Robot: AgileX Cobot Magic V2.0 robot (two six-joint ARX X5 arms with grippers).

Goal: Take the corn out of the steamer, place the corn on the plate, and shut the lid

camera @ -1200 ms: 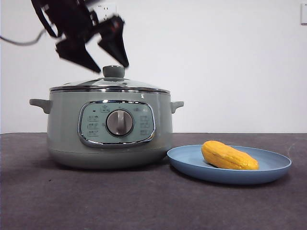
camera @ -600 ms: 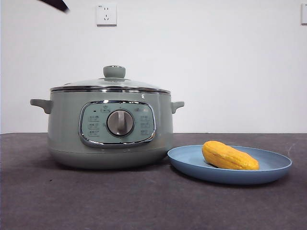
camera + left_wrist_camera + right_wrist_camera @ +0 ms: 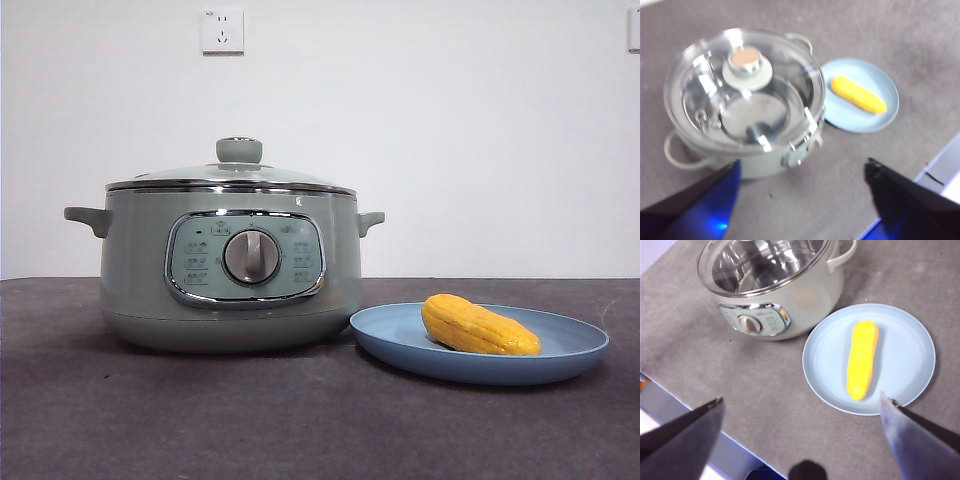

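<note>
The corn (image 3: 479,326) lies on the light-blue plate (image 3: 570,352), right of the steamer (image 3: 135,260). The glass lid (image 3: 180,173) with its green knob (image 3: 239,151) sits closed on the steamer. Neither gripper shows in the front view. My left gripper (image 3: 802,172) is open and empty, high above the table in front of the steamer (image 3: 760,167); the lid (image 3: 790,65), corn (image 3: 858,94) and plate (image 3: 880,117) show below it. My right gripper (image 3: 802,405) is open and empty, high above the plate (image 3: 910,335), corn (image 3: 862,359) and steamer (image 3: 810,295).
A dark grey mat (image 3: 300,420) covers the table. Its front edge shows in the right wrist view (image 3: 670,395) and in the left wrist view (image 3: 945,155). A white wall with a socket (image 3: 222,30) stands behind.
The open gripper that hung just above the lid's knob has risen up and to the left, out of the front view. The lid, steamer, corn and plate have not moved.
</note>
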